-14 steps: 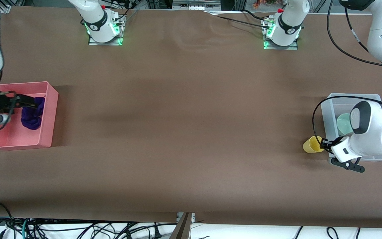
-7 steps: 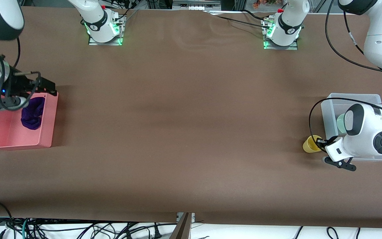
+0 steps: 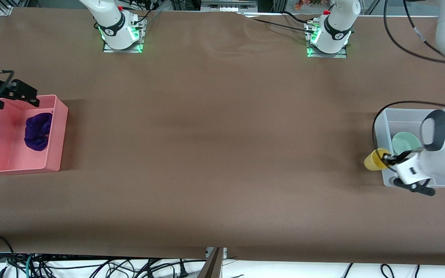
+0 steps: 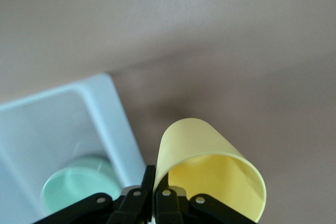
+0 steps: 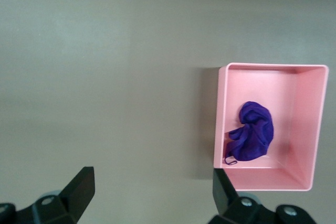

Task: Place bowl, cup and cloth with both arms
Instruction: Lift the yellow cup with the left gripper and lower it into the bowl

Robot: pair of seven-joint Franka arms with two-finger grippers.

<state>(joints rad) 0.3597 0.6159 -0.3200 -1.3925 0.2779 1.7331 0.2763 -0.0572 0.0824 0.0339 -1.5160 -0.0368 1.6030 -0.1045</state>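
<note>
Holding: my left gripper [image 3: 388, 159] is clamped on the rim of the cup [image 3: 373, 159], lifted and tilted on its side.
Cup position: just beside the wall of the clear bin [image 3: 379, 131], over the table [image 3: 214, 139].
Bowl [image 3: 405, 141]: in the clear bin, beside my left gripper [image 4: 152, 195], mouth up.
Right gripper [image 3: 21, 92]: spread wide and empty, up over the rim of the pink bin [image 3: 58, 131].
Cloth [image 3: 37, 131]: purple, crumpled, lying in the pink bin below my right gripper [image 5: 149, 192].
</note>
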